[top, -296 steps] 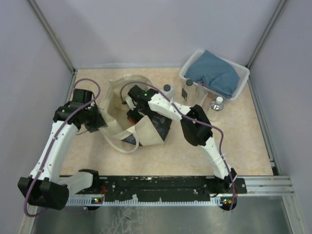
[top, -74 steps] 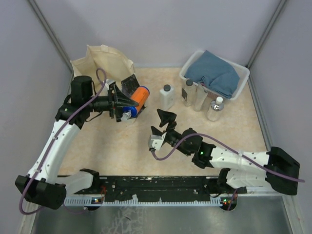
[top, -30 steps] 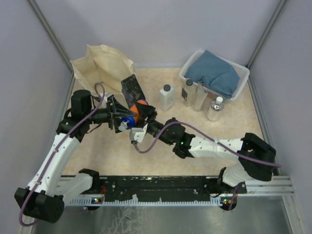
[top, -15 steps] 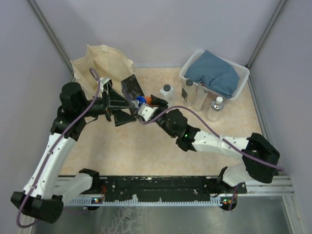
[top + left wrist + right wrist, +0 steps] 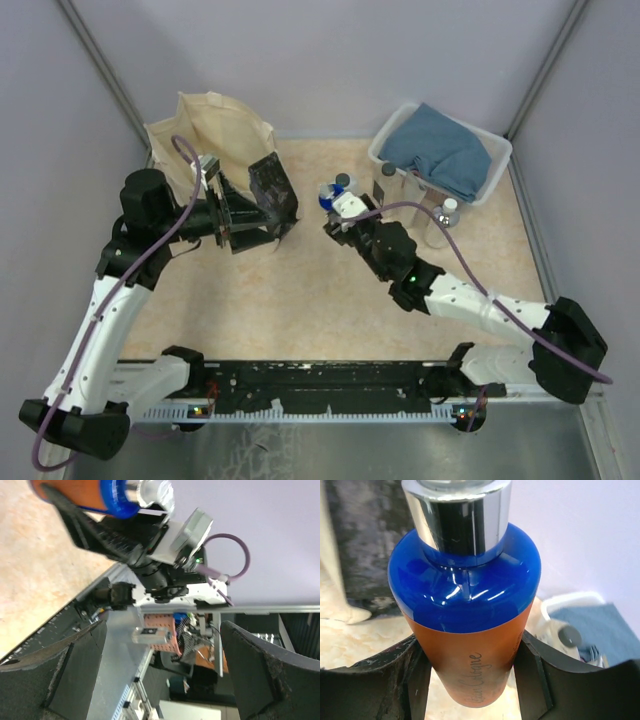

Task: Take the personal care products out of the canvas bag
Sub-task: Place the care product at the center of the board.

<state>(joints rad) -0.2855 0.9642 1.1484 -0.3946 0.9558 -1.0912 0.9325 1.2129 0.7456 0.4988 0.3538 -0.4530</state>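
Between the right fingers (image 5: 415,680), clamped round its orange lower half: blue-and-orange bottle (image 5: 465,605), silver cap toward the wrist camera. Already out of the canvas bag (image 5: 215,135), over the middle of the bench (image 5: 300,300), just beside a white bottle (image 5: 343,185) with a grey cap. Lifted clear of the bench. Gripped low on the body, probably to keep the rounded blue shoulder and slick cap free and to give the fingers a straight wall to press on.

Spread wide and holding nothing: left fingers (image 5: 255,680), hovering just beside the bag's dark panel (image 5: 272,195). Well placed there, by the look of it, to steady the cloth or reach in again. Slumped upright at the far left corner, that bag; cannot tell whether anything is left inside.

At the far right corner: white basket (image 5: 498,172) with a blue cloth (image 5: 440,150) heaped in it. Against its near wall, a pale bottle (image 5: 388,180) with a dark cap, and nearer the right edge a small bottle (image 5: 447,215) standing alone.

Closest obstacle: the white bottle, below the held one, easy to knock over when setting down. Open bench toward the arms, so more room on that side than between the standing bottles.
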